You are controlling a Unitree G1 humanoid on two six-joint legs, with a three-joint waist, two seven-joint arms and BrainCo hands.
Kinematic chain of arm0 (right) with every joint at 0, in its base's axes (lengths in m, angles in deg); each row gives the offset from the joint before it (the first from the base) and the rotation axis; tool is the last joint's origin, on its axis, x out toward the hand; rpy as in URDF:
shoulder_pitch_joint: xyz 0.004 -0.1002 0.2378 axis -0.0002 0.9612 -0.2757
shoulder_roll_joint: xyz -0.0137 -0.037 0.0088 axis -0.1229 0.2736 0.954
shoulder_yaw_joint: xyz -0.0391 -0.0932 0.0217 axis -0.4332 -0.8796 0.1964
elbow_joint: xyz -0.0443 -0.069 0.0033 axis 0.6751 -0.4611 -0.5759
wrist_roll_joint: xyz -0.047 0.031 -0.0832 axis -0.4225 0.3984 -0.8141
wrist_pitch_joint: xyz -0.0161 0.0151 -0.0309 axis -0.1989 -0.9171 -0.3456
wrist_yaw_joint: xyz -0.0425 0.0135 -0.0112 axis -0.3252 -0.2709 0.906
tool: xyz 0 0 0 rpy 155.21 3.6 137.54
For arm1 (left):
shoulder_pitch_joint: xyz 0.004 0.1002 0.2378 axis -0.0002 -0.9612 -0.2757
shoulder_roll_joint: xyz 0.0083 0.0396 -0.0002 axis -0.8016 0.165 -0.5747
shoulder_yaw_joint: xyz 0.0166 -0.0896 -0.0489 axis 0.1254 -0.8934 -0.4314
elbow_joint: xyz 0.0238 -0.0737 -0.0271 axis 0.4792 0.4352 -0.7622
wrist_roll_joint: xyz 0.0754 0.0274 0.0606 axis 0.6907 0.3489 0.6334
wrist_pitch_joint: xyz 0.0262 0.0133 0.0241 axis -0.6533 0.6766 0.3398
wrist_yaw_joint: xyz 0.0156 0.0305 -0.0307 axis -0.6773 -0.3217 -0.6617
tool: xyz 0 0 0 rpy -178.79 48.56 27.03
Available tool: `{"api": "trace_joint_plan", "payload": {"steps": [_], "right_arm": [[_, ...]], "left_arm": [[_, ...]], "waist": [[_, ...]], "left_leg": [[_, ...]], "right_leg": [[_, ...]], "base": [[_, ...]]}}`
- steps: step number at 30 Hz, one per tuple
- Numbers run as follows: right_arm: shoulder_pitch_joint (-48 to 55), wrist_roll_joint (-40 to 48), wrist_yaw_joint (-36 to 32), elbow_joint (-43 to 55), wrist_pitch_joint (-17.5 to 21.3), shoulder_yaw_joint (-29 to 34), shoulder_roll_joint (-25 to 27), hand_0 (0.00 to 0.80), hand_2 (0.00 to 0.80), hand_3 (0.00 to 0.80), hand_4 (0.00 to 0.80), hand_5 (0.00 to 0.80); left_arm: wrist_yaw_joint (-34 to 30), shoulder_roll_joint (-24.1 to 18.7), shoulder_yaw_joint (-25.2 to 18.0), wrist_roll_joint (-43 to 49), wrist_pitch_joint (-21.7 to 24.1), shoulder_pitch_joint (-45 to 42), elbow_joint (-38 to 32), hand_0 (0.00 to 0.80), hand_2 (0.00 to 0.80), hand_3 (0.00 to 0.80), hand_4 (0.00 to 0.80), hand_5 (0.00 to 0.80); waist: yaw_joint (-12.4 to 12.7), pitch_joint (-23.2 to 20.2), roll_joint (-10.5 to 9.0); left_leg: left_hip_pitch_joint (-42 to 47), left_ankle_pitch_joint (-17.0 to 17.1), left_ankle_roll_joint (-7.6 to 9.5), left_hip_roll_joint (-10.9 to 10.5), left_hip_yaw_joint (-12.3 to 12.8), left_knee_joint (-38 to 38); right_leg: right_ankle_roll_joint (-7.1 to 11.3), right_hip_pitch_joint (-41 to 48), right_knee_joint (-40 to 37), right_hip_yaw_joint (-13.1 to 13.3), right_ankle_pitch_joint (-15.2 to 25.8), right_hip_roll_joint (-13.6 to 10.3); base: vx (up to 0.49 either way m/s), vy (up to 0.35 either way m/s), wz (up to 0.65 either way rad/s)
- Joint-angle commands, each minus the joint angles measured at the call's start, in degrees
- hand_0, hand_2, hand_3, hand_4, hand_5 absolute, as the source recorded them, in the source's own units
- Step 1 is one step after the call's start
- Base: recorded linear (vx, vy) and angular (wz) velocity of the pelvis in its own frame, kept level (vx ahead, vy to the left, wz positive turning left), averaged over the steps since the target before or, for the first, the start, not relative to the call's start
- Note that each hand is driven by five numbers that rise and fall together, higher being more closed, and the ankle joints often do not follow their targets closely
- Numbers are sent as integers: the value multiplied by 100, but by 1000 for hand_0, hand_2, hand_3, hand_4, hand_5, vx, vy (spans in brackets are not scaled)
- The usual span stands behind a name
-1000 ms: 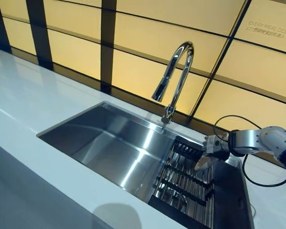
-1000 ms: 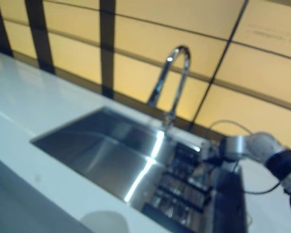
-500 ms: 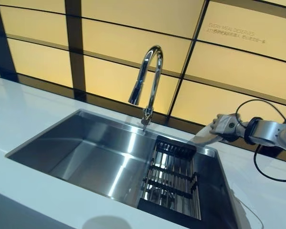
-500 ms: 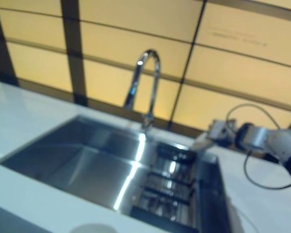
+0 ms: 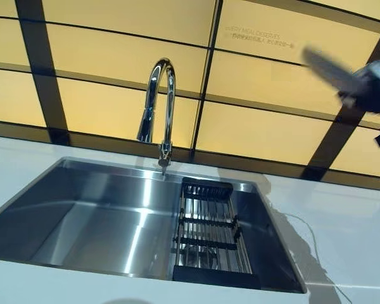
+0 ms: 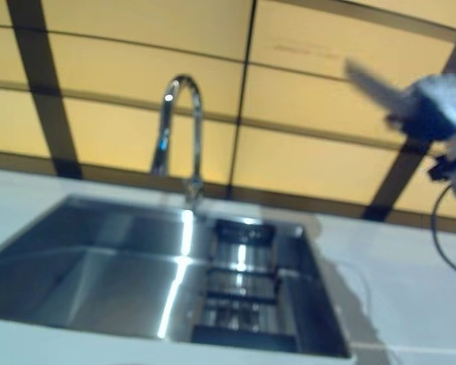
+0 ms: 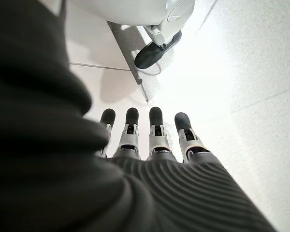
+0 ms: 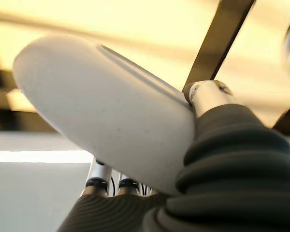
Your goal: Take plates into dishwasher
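Observation:
A white plate (image 8: 111, 121) is pinched in my right hand (image 8: 210, 94), thumb on its upper face and fingers (image 8: 106, 186) under it. In the left eye view the plate (image 5: 329, 68) shows as a blurred tilted shape high at the upper right, in front of the yellow wall, with the right hand (image 5: 375, 88) behind it, well above the counter. My left hand (image 7: 154, 145) appears only in its wrist view, hanging over the pale floor with straight fingers and nothing in it. No dishwasher is in view.
A steel sink (image 5: 82, 209) is set in the white counter (image 5: 342, 234). A curved chrome faucet (image 5: 159, 107) rises behind it. A black dish rack (image 5: 206, 234) lies in the sink's right part. Yellow wall panels with dark strips stand behind.
The camera has swung, shifting the sink leftward in view. My right hand has lifted the plate from just above the dish rack up and to the right, high before the wall.

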Motion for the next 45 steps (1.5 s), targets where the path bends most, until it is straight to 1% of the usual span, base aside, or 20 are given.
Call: {"api": "trace_joint_plan", "payload": {"steps": [1, 4, 5, 10, 11, 13, 14, 15, 16, 19, 23, 26, 29, 32, 33, 34, 36, 37, 39, 45], "right_arm": [[16, 1015, 752, 198, -238, 723, 185, 800, 800, 800, 800, 800], [381, 1173, 881, 398, -205, 1253, 84, 800, 800, 800, 800, 800], [490, 1061, 875, 419, -235, 1368, 75, 800, 800, 800, 800, 800], [1424, 667, 619, 969, -324, 1943, 240, 800, 800, 800, 800, 800], [1587, 710, 488, 999, -272, 2057, 220, 800, 800, 800, 800, 800], [1728, 676, 285, 1028, -297, 2124, 169, 800, 800, 800, 800, 800], [1791, 665, 163, 1043, -270, 2097, 96, 800, 800, 800, 800, 800], [1823, 678, 71, 1052, -264, 2071, 59, 800, 800, 800, 800, 800], [1832, 667, 42, 1054, -262, 2062, 44, 800, 800, 800, 800, 800], [1971, 573, -125, 1064, -240, 1952, -52, 800, 800, 800, 800, 800], [2412, 972, -239, 1017, 102, 2096, -187, 800, 800, 800, 800, 800], [2546, 1332, -292, 1135, 166, 2089, -403, 800, 800, 800, 800, 800], [2582, 1498, -441, 1403, 15, 1967, -623, 800, 800, 800, 800, 800], [2290, 1478, -861, 1720, -463, 1746, -802, 800, 800, 800, 800, 800], [2240, 1456, -910, 1724, -497, 1702, -834, 800, 800, 800, 800, 800], [2059, 1266, -1113, 1754, -599, 1492, -1072, 800, 800, 800, 800, 800], [1808, 1028, -1215, 1793, -610, 1098, -1421, 800, 800, 800, 800, 800], [1695, 982, -1236, 1812, -627, 941, -1528, 800, 800, 800, 800, 800], [1568, 847, -1322, 1914, -642, 720, -1744, 800, 800, 800, 800, 800], [1197, 385, -1468, 2114, -947, 258, -2053, 800, 800, 800, 800, 800]], "left_arm": [[-97, -47, 302, 111, 217, -2, 329, 0, 0, 0, 0, 0], [-30, -42, 302, -13, 157, 62, 372, 0, 0, 0, 0, 0], [-21, -53, 302, -4, 151, 87, 380, 0, 0, 0, 0, 0], [13, -68, 136, -101, 110, 160, 404, 0, 0, 0, 0, 0], [27, -73, 109, -118, 129, 168, 416, 0, 0, 0, 0, 0], [52, -79, 95, -175, 145, 208, 422, 0, 0, 0, 0, 0], [69, -66, 85, -252, 132, 250, 428, 0, 0, 0, 0, 0], [80, -61, 65, -288, 126, 273, 430, 0, 0, 0, 0, 0], [77, -61, 53, -284, 124, 278, 430, 0, 0, 0, 0, 0], [90, -35, -67, -307, 41, 361, 455, 0, 0, 0, 0, 0], [248, -9, -260, -417, 33, 463, 526, 0, 0, 0, 0, 0], [370, -56, -391, -443, 10, 603, 569, 0, 0, 0, 0, 0], [319, -21, -353, -345, 72, 786, 597, 0, 0, 0, 0, 0], [205, 181, -79, -325, 359, 761, 559, 0, 0, 0, 0, 0], [190, 202, -64, -326, 382, 756, 560, 0, 0, 0, 0, 0], [125, 304, -6, -306, 512, 725, 551, 0, 0, 0, 0, 0], [57, 397, 49, -455, 634, 637, 497, 0, 0, 0, 0, 0], [44, 428, 55, -518, 662, 607, 467, 0, 0, 0, 0, 0], [-45, 487, 56, -551, 720, 552, 406, 0, 0, 0, 0, 0], [28, 512, 204, -609, 668, 838, 253, 0, 0, 0, 0, 0]], "waist": [[-3, -65, 27], [-65, -31, 46], [-56, -43, 23], [-142, -220, 91], [-142, -262, 83], [-138, -320, 72], [-161, -360, 52], [-177, -387, 39], [-180, -396, 34], [-312, -476, 19], [-478, -397, -17], [-432, -290, -104], [-417, -152, -106], [-428, 132, 131], [-434, 155, 149], [-443, 262, 230], [-382, 359, 313], [-354, 397, 350], [-351, 434, 452], [-528, 746, 773]], "left_leg": [[131, -618, 144, -181, -2, 31], [187, -712, 193, -111, 367, 56], [164, -685, 200, -107, 429, 53], [-21, -568, 212, 183, 1142, 140], [-94, -530, 188, 239, 1307, 182], [-118, -575, 141, 281, 1461, 162], [-216, -488, 114, 323, 1744, 134], [-260, -439, 107, 342, 1919, 113], [-270, -426, 104, 347, 1975, 110], [-302, -346, 93, 429, 2353, 94], [-432, -190, -10, 704, 2723, 202], [-634, -139, -62, 857, 2898, 349], [-1001, 55, -286, 983, 2674, 502], [-1249, 375, -595, 1163, 2252, 623], [-1250, 397, -614, 1170, 2231, 624], [-1252, 460, -687, 1167, 2025, 616], [-1184, 338, -651, 1043, 1342, 631], [-1213, 402, -568, 1027, 1175, 653], [-1111, 332, -549, 958, 795, 570], [-1220, 590, -741, 1032, 810, 285]], "right_leg": [[584, -547, 462, -214, 423, -424], [564, -577, 715, -525, 354, -520], [541, -575, 736, -551, 353, -549], [457, 42, 1134, -723, 5, -853], [477, 203, 1152, -739, 2, -936], [600, 454, 1166, -692, -54, -1043], [665, 638, 1105, -783, -1, -1126], [706, 738, 1041, -828, 47, -1160], [720, 769, 1008, -836, 70, -1167], [721, 902, 642, -915, 7, -1014], [474, 836, 306, -1011, -614, -520], [392, 848, 149, -1161, -735, -306], [195, 841, -48, -950, -766, -53], [-95, 688, 166, -758, -970, 105], [-117, 682, 176, -747, -976, 116], [-189, 684, 154, -643, -971, 156], [-250, 656, 96, -361, -964, 174], [-304, 570, 99, -269, -891, 193], [-337, 464, 83, -54, -896, 195], [-378, 117, 68, 46, -870, 262]], "base": [[22, 35, -56], [-49, 10, -72], [-121, -34, -87], [-196, -72, -83], [-130, -91, -85], [-141, -97, -91], [-215, -119, -140], [-176, -104, -139], [-147, -134, -126], [-140, -199, -43], [-231, -377, -66], [-338, -524, -63], [-269, -524, -36], [-199, -320, -3], [-150, -258, -4], [-104, -237, 2], [-105, -228, -20], [-100, -147, -45], [-85, -118, -64], [-136, -38, -29]]}}
